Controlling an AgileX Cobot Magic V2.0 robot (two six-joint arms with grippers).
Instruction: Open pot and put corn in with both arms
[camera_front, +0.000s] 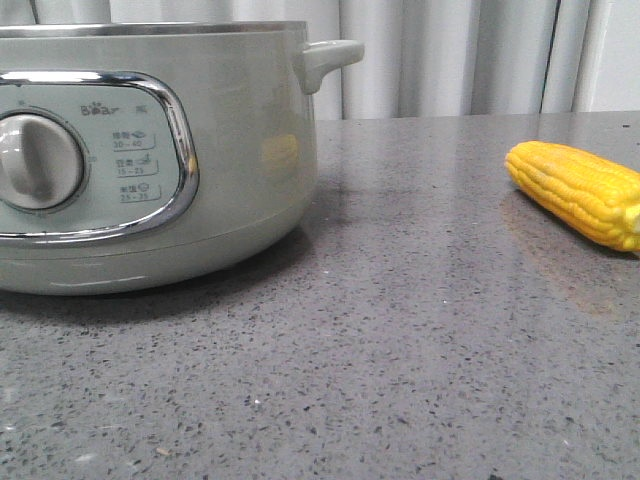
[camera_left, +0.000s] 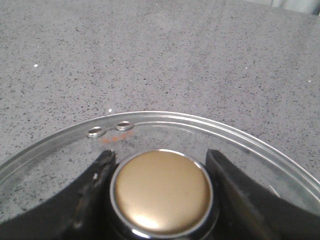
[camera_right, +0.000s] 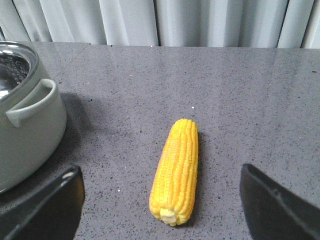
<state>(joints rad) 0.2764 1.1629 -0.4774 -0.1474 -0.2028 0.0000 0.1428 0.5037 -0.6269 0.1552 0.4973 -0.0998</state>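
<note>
1. One speckled grey stone-look table (camera_front: 420, 330) is carrying everything; its polished surface is throwing faint reflections.
2. The pot (camera_front: 240, 150), round and pale grey-green, is sitting at the table's left in the front view. A chrome frame (camera_front: 185, 150) is looping around its panel with the big rounded knob (camera_front: 35, 160); a steel rim (camera_front: 150, 29) is capping the wall, and a small side handle (camera_front: 330, 55) is jutting right. The right wrist view is showing its mouth uncovered, shiny metal inside.
3. A clear glass lid (camera_left: 210, 127), circular with a thin metal edge, is showing the table through it.
4. The left gripper (camera_left: 161, 195) is pinching the lid's domed brass-coloured knob (camera_left: 161, 192), its dark fingers (camera_left: 235, 200) pressing either side.
5. The right gripper (camera_right: 160, 210) is hovering with fingers (camera_right: 272, 205) spread wide, gripping nothing.
6. The corn (camera_right: 177, 167), bright yellow, ridged with kernel rows and tapered, is lying flat on the table well right of the pot, between the right gripper's spread fingers in the wrist view, touching neither.
</note>
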